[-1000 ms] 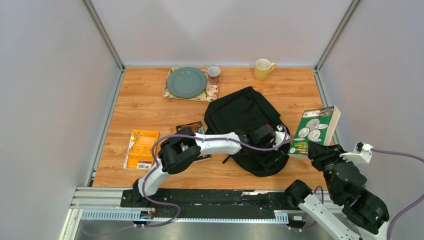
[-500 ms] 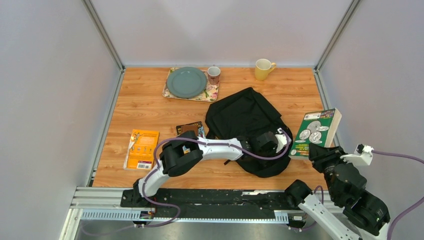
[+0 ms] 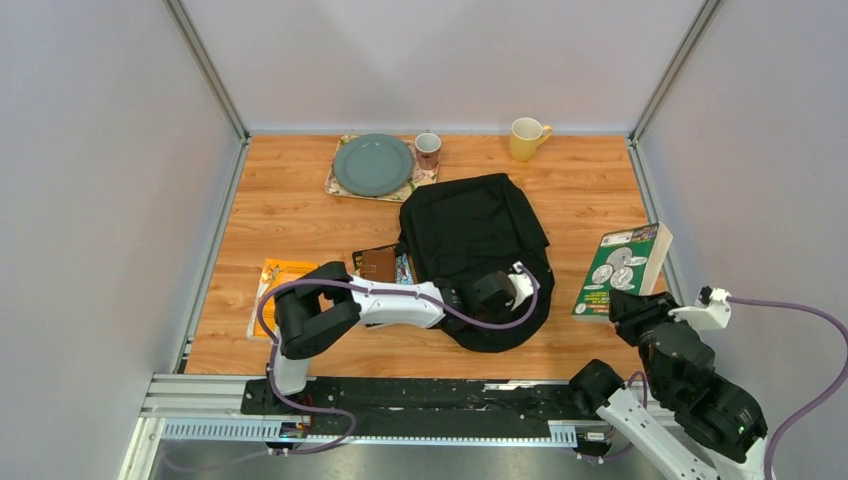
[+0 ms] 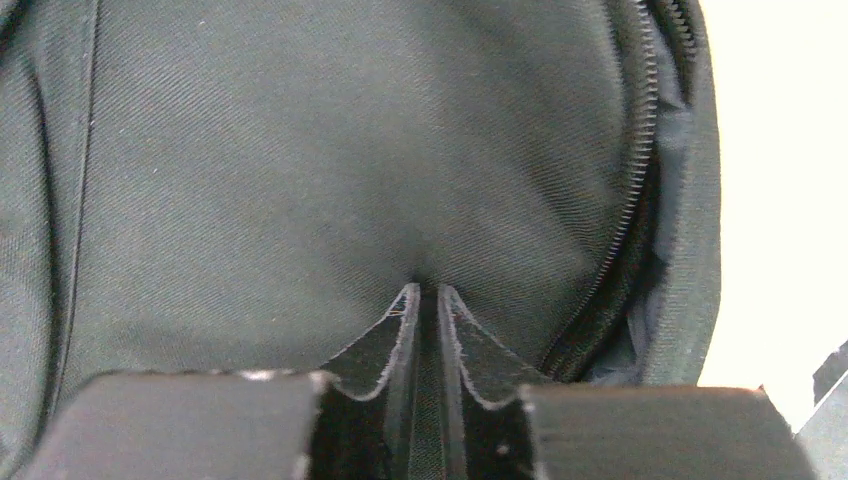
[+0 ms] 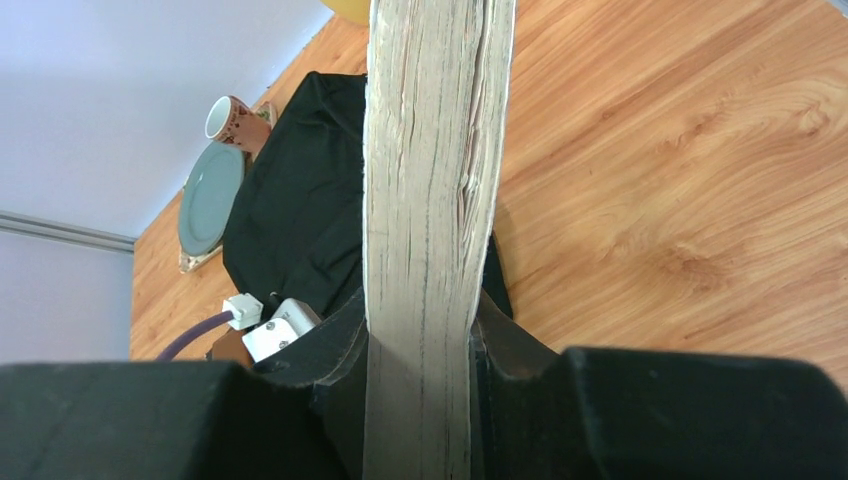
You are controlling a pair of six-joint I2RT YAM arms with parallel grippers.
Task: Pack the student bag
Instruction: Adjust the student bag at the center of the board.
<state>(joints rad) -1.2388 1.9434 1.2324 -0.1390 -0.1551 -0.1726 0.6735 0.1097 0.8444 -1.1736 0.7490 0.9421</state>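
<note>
Top external view: left jaws pinch the bag [image 3: 470,225], right jaws hold a green book [image 3: 620,262]

Wood-grain tabletop [image 3: 300,215], boxed in by plain pale walls [image 3: 100,200] on three sides. Along the back edge sits a grey-green plate [image 3: 372,164] on a flowered tray [image 3: 428,186]. A patterned cup [image 3: 428,149] stands just beside it, and a yellow mug [image 3: 525,137] further right.

Now the hard-to-see bits. The left arm [image 3: 385,298] sweeps across from the left and covers part of an orange book [image 3: 278,272]. A dark booklet [image 3: 379,263] peeks out right against the bag's left side, its cover too small to read.

The bag lies flat mid-tabletop, rounded end toward the arms. Over to the left wrist camera: it's all black cloth, with a zipper [image 4: 630,200] curving down the right. The left jaws are closed to a sliver with the fabric puckered at their tips, so they are gripping the bag near that rounded near end.

Right wrist camera: the right jaws are clamped on the page edge of the thick green book. It is tilted up off to the bag's right, apart from it. Whether the book touches the wood, I can't tell.
</note>
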